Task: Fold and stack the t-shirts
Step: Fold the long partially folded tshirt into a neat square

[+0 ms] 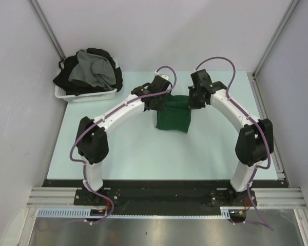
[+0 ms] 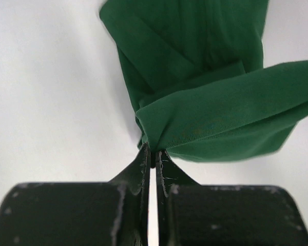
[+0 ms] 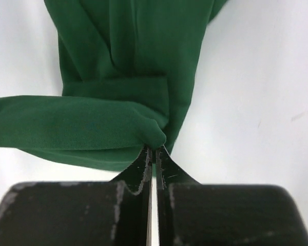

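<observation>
The pale tabletop (image 1: 143, 159) is enclosed by white panels on three sides. At 10 o'clock, a white basket (image 1: 87, 96) holds a grey t-shirt (image 1: 95, 69) heaped over black t-shirts (image 1: 66, 79); none of these is folded yet.

Just past centre, toward 12 o'clock, the left pincer (image 2: 153, 154) is closed narrow on a bunched corner of the dark green t-shirt (image 1: 173, 119). The garment spans the gap between the two arms, and its lower part appears to lie on the tabletop. At 1 o'clock, the right pincer (image 3: 155, 149) is closed narrow on the opposite corner.

Hazards:
- Each grip holds only a small pinch of cloth at the very tips. A sharp pull could free a corner and collapse the fold.
- Unequal travel of the two arms would probably skew the edges.
- The loose inner layers could crease or tuck under when the cloth is lowered.
</observation>
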Controlling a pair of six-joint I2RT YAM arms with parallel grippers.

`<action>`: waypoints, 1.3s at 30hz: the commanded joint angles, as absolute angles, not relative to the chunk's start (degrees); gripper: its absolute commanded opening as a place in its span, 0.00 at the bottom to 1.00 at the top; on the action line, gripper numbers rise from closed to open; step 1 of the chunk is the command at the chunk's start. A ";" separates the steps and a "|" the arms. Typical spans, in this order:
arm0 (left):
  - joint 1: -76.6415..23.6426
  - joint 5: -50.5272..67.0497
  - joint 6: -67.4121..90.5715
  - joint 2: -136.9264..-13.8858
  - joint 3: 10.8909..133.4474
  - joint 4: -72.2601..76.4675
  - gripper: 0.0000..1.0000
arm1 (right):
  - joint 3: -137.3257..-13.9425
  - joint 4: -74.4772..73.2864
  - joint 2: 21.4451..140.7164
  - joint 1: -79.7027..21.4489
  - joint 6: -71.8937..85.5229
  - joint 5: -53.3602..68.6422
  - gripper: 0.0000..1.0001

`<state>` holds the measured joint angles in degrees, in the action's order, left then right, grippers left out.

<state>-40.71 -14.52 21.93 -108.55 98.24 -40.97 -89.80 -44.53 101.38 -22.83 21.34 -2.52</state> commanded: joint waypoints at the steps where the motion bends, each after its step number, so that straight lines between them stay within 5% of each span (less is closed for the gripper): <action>1: -35.96 -16.35 17.76 -111.53 105.36 -40.43 0.00 | -95.08 -43.77 105.72 -19.34 17.23 -10.19 0.00; 29: -27.33 -10.72 16.87 -136.75 133.67 -37.18 0.00 | -116.45 -43.33 127.26 -14.94 14.68 -13.36 0.00; 39: -27.42 -9.49 18.90 -139.48 133.95 -33.04 0.00 | -122.43 -42.89 131.83 -13.27 13.98 -13.62 0.00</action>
<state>-30.35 -5.69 18.44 -138.19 130.91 -34.24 -119.13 -41.30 129.69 -16.27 16.56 -6.81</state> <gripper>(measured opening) 0.043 0.020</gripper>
